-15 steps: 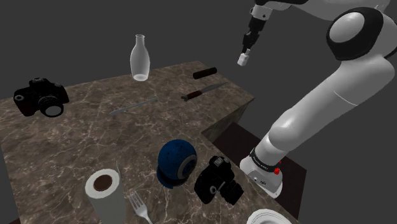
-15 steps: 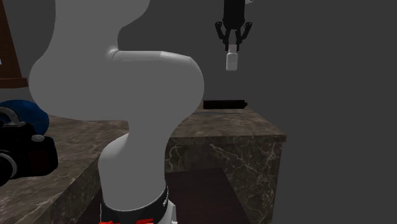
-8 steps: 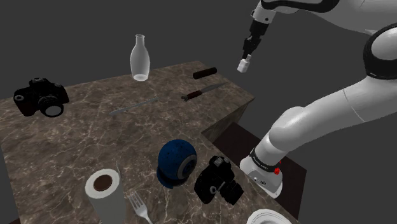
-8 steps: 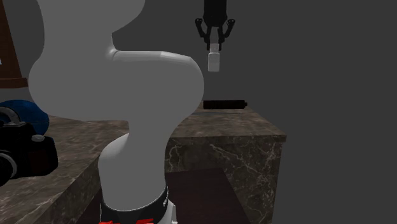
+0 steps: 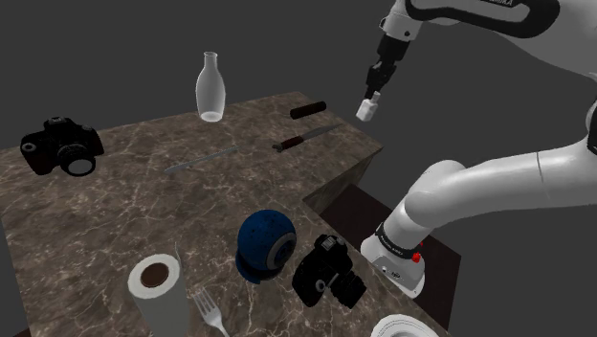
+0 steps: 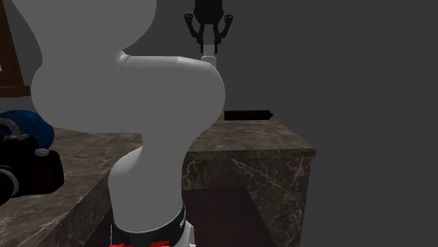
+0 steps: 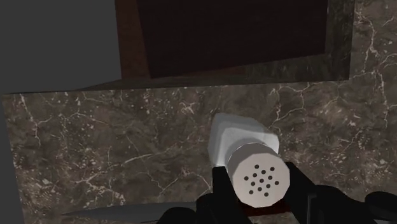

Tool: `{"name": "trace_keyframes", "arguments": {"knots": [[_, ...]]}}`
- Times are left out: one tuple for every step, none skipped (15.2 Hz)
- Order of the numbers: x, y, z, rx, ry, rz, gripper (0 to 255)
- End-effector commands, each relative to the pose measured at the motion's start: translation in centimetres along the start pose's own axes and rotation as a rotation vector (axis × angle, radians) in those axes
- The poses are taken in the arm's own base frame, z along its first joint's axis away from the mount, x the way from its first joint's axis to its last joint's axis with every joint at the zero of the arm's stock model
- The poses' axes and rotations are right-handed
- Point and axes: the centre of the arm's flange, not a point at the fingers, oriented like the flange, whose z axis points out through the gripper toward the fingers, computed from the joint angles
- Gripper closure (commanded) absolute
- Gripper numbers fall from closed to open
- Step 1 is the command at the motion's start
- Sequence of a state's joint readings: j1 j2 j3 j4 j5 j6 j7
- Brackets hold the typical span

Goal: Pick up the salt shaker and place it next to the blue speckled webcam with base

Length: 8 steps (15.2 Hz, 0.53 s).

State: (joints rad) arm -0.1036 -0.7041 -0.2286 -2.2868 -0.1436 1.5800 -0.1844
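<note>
My black gripper (image 5: 372, 89) is shut on a small white salt shaker (image 5: 367, 109) and holds it high in the air, just above the far right corner of the marble counter (image 5: 115, 206). In the wrist view the shaker (image 7: 247, 159) sits clasped between my fingers (image 7: 222, 186), its perforated cap facing the camera. In the second exterior view the gripper (image 6: 209, 41) and the shaker (image 6: 209, 54) hang above the arm's white elbow. The blue speckled webcam (image 5: 265, 243) stands on its base near the counter's front edge, well below and to the left of the shaker in the shoulder view.
A black camera (image 5: 330, 273) lies right of the webcam; a paper roll (image 5: 157, 287) and a fork (image 5: 210, 312) lie left of it. Farther back are a knife (image 5: 304, 138), a dark cylinder (image 5: 309, 109), a glass bottle (image 5: 210, 88), a thin utensil (image 5: 199, 160) and another camera (image 5: 61, 146).
The gripper has carried the shaker down a little and toward the counter in the shoulder view; in the second exterior view it slid left and up. The grip stayed shut.
</note>
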Motion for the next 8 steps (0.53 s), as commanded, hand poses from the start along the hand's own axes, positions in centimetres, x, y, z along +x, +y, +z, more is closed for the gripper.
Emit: {"name": "trace_keyframes", "arguments": {"knots": [[-1.4, -2.4, 0.1, -0.001, 0.0, 0.001, 255], [-2.0, -3.6, 0.2, -0.001, 0.0, 0.001, 255], [-2.7, -4.7, 0.2, -0.001, 0.0, 0.001, 255], [-3.4, -5.8, 0.2, -0.001, 0.0, 0.001, 255], [-4.1, -7.0, 0.2, -0.001, 0.0, 0.001, 255], [-4.7, -8.1, 0.2, -0.001, 0.0, 0.001, 255], [-5.4, -9.3, 0.2, -0.001, 0.0, 0.001, 255], [-6.1, -10.4, 0.3, -0.001, 0.0, 0.001, 255]]}}
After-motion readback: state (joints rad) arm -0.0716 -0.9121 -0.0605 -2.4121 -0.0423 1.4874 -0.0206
